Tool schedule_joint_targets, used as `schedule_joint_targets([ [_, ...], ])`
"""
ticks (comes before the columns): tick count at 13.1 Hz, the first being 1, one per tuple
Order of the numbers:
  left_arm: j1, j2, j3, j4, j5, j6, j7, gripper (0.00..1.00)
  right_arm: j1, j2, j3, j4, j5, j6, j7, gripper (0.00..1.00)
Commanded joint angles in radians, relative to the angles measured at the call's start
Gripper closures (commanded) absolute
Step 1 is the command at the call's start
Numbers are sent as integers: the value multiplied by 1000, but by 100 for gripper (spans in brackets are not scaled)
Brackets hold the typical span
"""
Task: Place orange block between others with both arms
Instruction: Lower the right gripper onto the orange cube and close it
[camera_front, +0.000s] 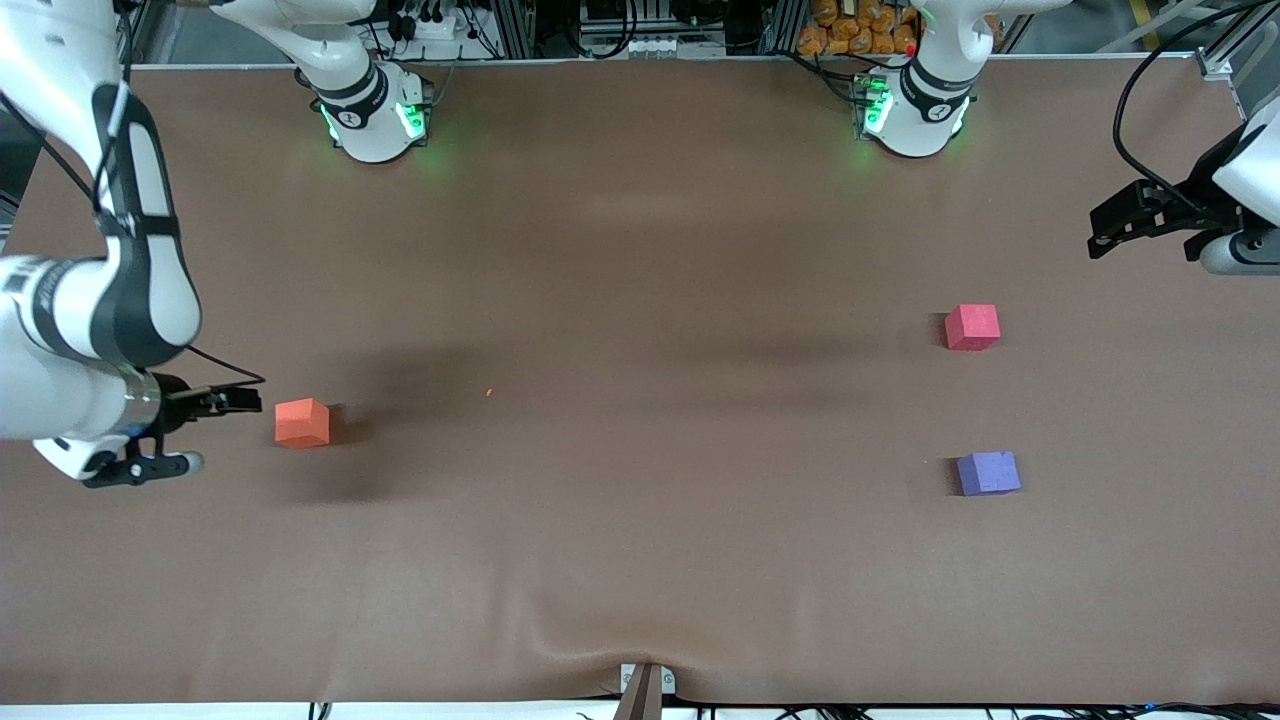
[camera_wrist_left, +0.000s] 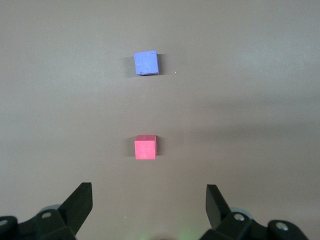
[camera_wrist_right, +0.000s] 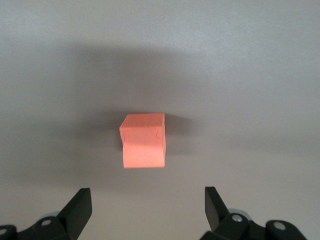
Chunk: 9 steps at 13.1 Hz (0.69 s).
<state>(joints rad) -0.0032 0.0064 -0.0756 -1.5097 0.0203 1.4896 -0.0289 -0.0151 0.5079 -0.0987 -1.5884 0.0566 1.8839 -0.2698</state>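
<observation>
currently the orange block (camera_front: 302, 422) is seen resting on the brown table (camera_front: 640, 560) toward the right arm's end, well apart from the other two cubes, with nothing touching it. the right gripper (camera_front: 205, 430) is held well above the table just beside the orange block, on the side toward that end of the table, and its jaws are spread wide with nothing between them; in the right wrist view the block (camera_wrist_right: 143, 140) is seen ahead of the two dark fingers (camera_wrist_right: 79, 207), clear of both, with its shadow cast on the table around it. the red cube (camera_front: 972, 327) and the purple cube (camera_front: 988, 473) are set toward the left arm's end of the table, the purple one nearer to the front camera, and a bare stretch of table is left between them. the left gripper (camera_front: 1120, 225) is held up over the table's edge at that end, apart from both cubes, and its jaws are likewise spread and empty. in the left wrist view the red cube (camera_wrist_left: 145, 147) is shown closer to the fingers (camera_wrist_left: 80, 202) than the purple cube (camera_wrist_left: 146, 63), and neither cube is touched. the green-lit arm bases (camera_front: 375, 115) are seen along the table's edge farthest from the front camera.
</observation>
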Motion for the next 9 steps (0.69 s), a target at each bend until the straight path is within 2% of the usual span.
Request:
schedule_joint_targets([
  [1,2,-8,-3,-4,4,8,14,0,-19,58,13,4,42,53,-57,0],
  [6,3,-8,-3,-4,3,12,14,0,-16,133,14,4,43,113,-65,0],
  [9,6,-16,-3,-7,3,9,14,0,-5,144,16,2,43,115,-65,0],
])
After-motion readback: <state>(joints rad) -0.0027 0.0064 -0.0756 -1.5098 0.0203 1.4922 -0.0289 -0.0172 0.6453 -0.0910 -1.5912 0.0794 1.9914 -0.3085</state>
